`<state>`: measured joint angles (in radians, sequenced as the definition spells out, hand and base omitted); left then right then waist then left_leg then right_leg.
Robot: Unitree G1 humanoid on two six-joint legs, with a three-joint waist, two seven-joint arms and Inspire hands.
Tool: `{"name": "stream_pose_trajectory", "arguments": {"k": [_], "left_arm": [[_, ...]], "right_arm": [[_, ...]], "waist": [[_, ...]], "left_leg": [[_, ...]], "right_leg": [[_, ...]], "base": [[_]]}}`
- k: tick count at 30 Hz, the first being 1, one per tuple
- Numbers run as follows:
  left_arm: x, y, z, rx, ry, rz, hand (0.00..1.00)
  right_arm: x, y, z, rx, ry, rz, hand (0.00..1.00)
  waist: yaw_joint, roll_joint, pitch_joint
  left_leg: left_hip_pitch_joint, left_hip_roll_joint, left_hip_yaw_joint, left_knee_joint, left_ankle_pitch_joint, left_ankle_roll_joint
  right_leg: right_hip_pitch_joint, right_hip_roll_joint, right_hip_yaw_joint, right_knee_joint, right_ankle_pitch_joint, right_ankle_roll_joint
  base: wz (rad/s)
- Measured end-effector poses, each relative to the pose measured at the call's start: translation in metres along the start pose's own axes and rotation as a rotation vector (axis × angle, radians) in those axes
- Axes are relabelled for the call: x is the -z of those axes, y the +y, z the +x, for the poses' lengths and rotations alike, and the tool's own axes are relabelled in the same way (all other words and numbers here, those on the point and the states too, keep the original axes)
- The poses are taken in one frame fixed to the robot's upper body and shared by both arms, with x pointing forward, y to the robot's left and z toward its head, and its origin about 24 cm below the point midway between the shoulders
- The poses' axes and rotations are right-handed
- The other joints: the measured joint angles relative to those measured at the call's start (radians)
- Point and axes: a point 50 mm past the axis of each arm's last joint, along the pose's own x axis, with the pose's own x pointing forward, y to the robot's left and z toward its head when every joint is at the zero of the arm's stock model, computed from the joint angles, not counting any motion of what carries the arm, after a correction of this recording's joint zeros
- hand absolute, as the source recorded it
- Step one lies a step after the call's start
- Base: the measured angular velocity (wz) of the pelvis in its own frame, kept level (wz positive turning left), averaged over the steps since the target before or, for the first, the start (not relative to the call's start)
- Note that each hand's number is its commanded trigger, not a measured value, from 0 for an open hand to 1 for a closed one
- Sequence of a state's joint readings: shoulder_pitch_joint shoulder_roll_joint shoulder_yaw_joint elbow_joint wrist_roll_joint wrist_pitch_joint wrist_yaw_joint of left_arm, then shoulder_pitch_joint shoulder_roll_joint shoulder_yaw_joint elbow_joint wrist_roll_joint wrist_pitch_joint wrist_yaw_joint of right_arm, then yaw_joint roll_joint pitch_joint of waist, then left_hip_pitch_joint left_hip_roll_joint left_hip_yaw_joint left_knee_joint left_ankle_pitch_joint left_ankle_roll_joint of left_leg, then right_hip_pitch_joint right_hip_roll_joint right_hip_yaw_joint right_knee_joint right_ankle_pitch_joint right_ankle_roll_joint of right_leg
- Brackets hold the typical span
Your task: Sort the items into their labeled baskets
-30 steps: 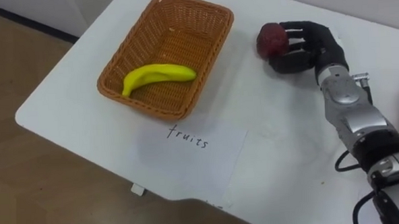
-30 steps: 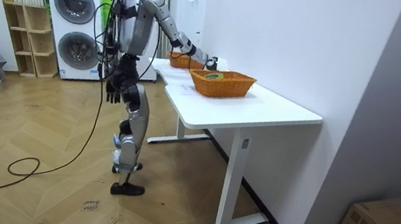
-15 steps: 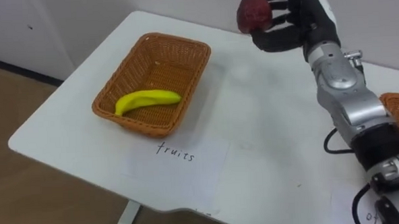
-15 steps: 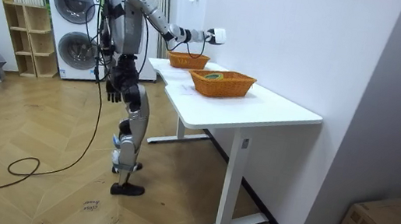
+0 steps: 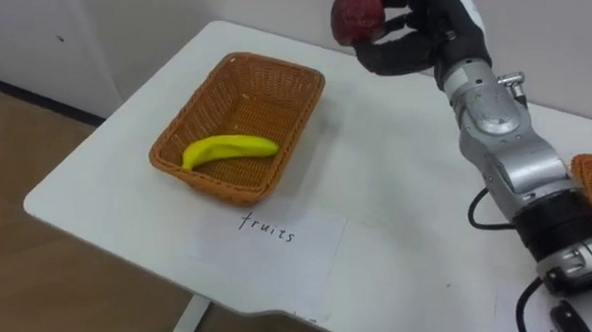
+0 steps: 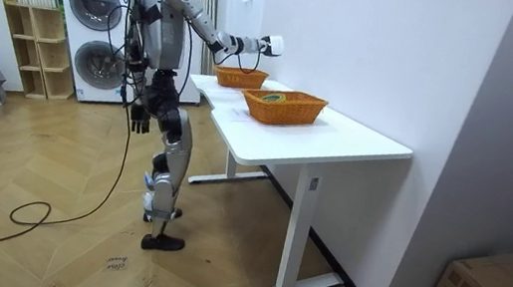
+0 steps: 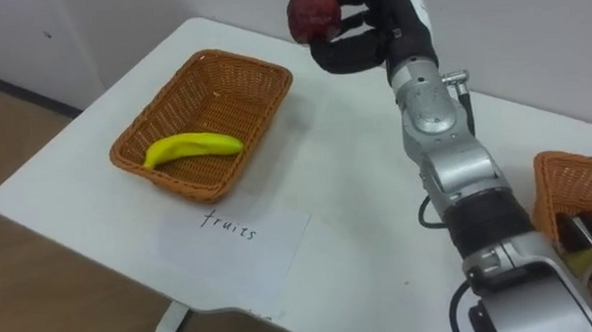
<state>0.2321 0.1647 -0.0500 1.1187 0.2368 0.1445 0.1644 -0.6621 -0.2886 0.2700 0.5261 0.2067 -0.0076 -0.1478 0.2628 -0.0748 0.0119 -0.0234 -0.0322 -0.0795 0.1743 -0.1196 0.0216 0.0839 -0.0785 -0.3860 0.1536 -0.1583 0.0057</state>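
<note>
— Up off the counter [image 5: 377, 192] comes the right hand [image 5: 425, 35], fingers curled round the red fruit [image 5: 357, 13].
— Why so high?
— Likely to clear the rim of the basket [image 5: 307, 70], where the banana [image 5: 230, 149] lies.

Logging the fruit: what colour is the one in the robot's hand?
Dark red fruit, best in the left eye view.

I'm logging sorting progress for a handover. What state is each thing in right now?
right hand: shut on the red fruit.
red fruit: held in the air above the table.
banana: lying in the fruit basket.
fruit basket: upright, holding the banana.
second basket: upright, dark items inside.
paper label: flat on the table.
left hand: hanging by the robot's side.
</note>
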Motion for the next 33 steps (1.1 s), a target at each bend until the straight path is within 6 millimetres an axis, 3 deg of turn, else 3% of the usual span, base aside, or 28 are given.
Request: {"name": "stream_pose_trajectory", "arguments": {"k": [12, 18, 26, 33], "left_arm": [[-0.006, 0.003, 0.000, 0.005, -0.025, 0.059, 0.00], [-0.008, 0.004, 0.000, 0.000, -0.033, 0.049, 0.00], [-0.008, 0.005, 0.000, 0.006, -0.028, 0.032, 0.00], [-0.008, 0.006, 0.000, 0.001, -0.027, 0.032, 0.00]], "right_arm": [[-0.005, 0.018, -0.001, -0.091, -0.024, -0.135, 1.00], [-0.003, 0.043, -0.005, -0.195, -0.022, -0.180, 1.00], [0.006, 0.061, -0.011, -0.282, 0.022, -0.218, 1.00], [0.021, 0.063, -0.019, -0.292, 0.067, -0.206, 1.00]], "waist": [[0.042, -0.007, -0.0021], [0.051, -0.011, -0.0022], [0.077, -0.015, -0.0011], [0.100, -0.025, -0.0028]], "left_leg": [[-0.004, -0.009, -0.021, -0.007, -0.003, 0.003], [-0.003, -0.013, -0.022, -0.005, -0.004, 0.005], [-0.003, -0.016, -0.024, -0.003, -0.007, 0.009], [-0.001, -0.018, -0.027, -0.006, -0.007, 0.009]], "right_leg": [[0.003, -0.007, -0.031, -0.001, -0.004, 0.006], [0.006, -0.008, -0.033, 0.004, -0.005, 0.008], [0.015, -0.009, -0.031, 0.004, -0.007, 0.013], [0.018, -0.008, -0.030, 0.001, -0.008, 0.014]], "base": [[0.05], [0.01], [0.02], [0.00]]}}
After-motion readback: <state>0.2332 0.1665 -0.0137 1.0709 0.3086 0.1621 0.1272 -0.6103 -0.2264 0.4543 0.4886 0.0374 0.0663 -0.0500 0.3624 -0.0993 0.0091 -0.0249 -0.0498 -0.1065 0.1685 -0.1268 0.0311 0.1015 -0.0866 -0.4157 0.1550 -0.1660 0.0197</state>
